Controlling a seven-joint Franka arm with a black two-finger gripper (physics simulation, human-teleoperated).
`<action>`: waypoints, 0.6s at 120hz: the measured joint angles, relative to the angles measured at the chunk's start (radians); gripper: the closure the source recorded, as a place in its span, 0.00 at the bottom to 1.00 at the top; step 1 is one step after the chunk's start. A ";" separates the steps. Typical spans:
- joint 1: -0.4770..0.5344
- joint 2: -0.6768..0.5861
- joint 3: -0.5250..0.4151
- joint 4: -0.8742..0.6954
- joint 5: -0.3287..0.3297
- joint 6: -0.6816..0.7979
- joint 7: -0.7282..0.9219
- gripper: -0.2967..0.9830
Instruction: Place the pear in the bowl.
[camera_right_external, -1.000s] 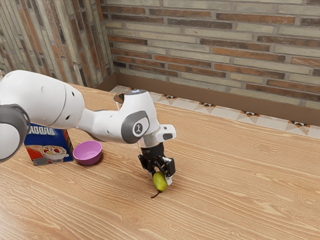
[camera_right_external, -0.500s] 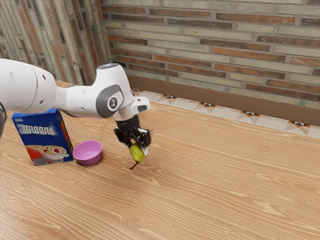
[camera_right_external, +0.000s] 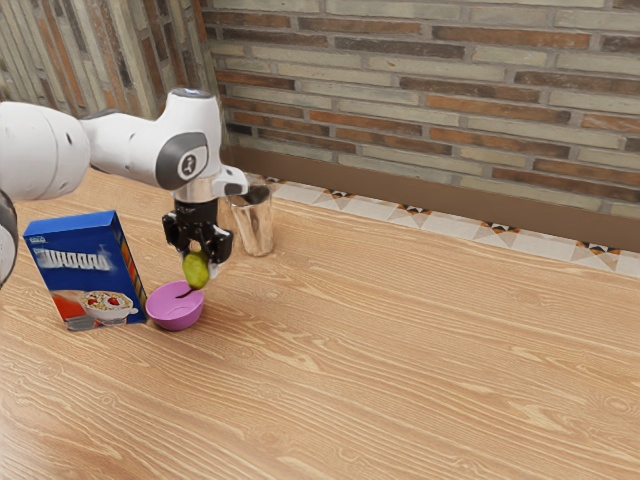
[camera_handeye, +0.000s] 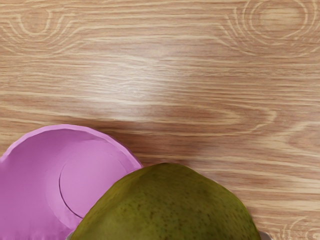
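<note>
Our claw (camera_right_external: 198, 264) is clamped on the pear (camera_right_external: 196, 271), aloft by the bowl (camera_right_external: 174, 319); centring and release remain.

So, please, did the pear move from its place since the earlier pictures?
Yes. The pear has moved toward the exterior view's left, much nearer to the pink bowl, which has stayed beside the cereal box.
</note>
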 joint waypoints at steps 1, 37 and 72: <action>0.001 0.002 0.002 0.001 0.001 -0.003 0.000 0.54; 0.024 0.062 0.029 0.027 0.016 -0.071 0.002 0.53; 0.034 0.089 0.039 0.029 0.011 -0.125 0.005 0.48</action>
